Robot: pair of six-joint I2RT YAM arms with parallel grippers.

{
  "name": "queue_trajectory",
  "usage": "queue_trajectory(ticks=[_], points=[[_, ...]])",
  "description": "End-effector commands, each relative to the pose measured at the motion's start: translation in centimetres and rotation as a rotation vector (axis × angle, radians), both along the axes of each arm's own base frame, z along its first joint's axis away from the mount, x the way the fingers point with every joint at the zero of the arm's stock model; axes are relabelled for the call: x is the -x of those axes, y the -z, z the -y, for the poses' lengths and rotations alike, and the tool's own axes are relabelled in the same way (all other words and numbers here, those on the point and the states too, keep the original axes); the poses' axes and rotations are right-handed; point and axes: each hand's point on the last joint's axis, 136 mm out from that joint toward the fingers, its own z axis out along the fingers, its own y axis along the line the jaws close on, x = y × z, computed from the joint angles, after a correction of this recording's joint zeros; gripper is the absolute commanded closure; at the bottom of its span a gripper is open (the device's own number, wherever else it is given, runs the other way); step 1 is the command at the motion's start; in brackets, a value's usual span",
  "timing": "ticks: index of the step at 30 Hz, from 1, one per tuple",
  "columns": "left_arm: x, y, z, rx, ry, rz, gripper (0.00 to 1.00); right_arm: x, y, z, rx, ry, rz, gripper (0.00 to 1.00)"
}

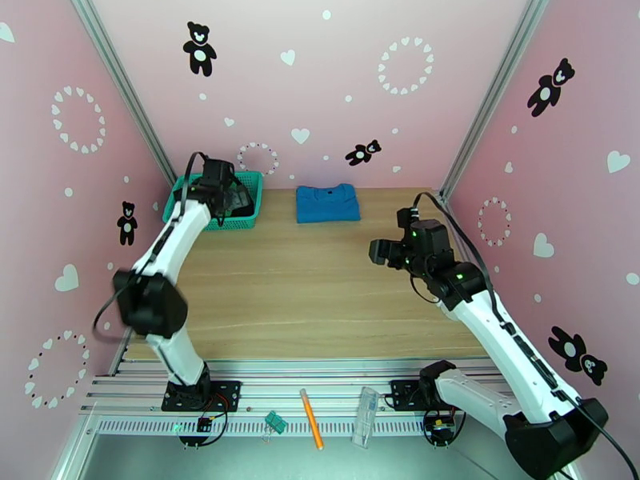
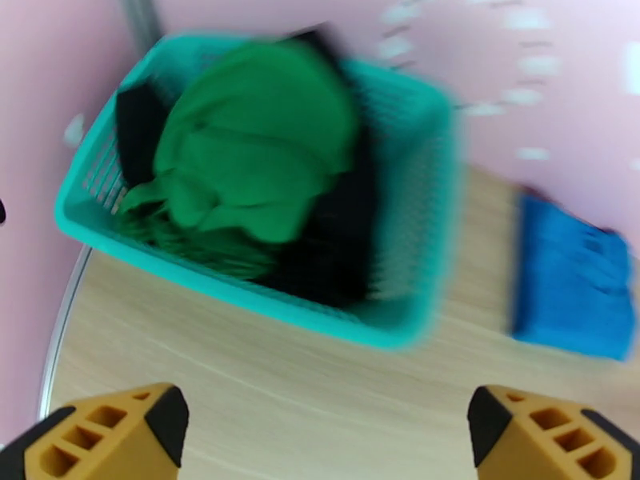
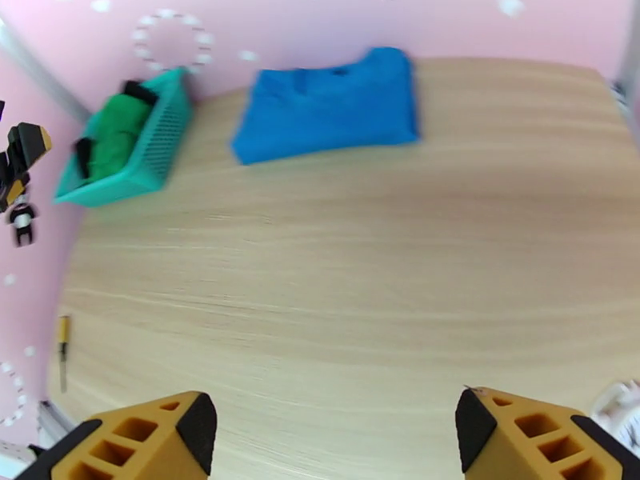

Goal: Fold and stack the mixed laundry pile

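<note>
Top external view: blue shirt (image 1: 326, 203) lay folded at the worktop's (image 1: 320, 298) far edge; green garment (image 2: 256, 154) and black garment (image 2: 344, 234) lay unfolded in the basket (image 2: 416, 194); both arms' jaws stood open, empty.

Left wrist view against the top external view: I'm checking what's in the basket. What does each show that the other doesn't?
Left wrist: a green garment heaped over a black garment inside the teal basket, plus the left fingers, open. Top external: the left arm reaching over the basket, the right arm, and an orange pencil near the arm bases. Both: the basket, the folded blue shirt and the wooden table.
</note>
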Motion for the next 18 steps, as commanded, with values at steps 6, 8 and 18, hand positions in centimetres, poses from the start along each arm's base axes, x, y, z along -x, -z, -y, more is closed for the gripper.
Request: queue_trajectory(ticks=[6, 8, 18], points=[[-6.8, 5.4, -3.1, 0.047, -0.033, -0.077, 0.02, -0.3, 3.0, 2.1, 0.12, 0.108, -0.084, 0.22], [-8.3, 6.5, -3.8, 0.021, -0.047, -0.086, 0.02, -0.8, 3.7, 1.8, 0.121, 0.106, -0.104, 0.23], [-11.6, 14.1, -8.5, 0.208, -0.178, -0.087, 0.07, -2.4, 5.7, 0.5, 0.167, 0.079, -0.185, 0.39]])
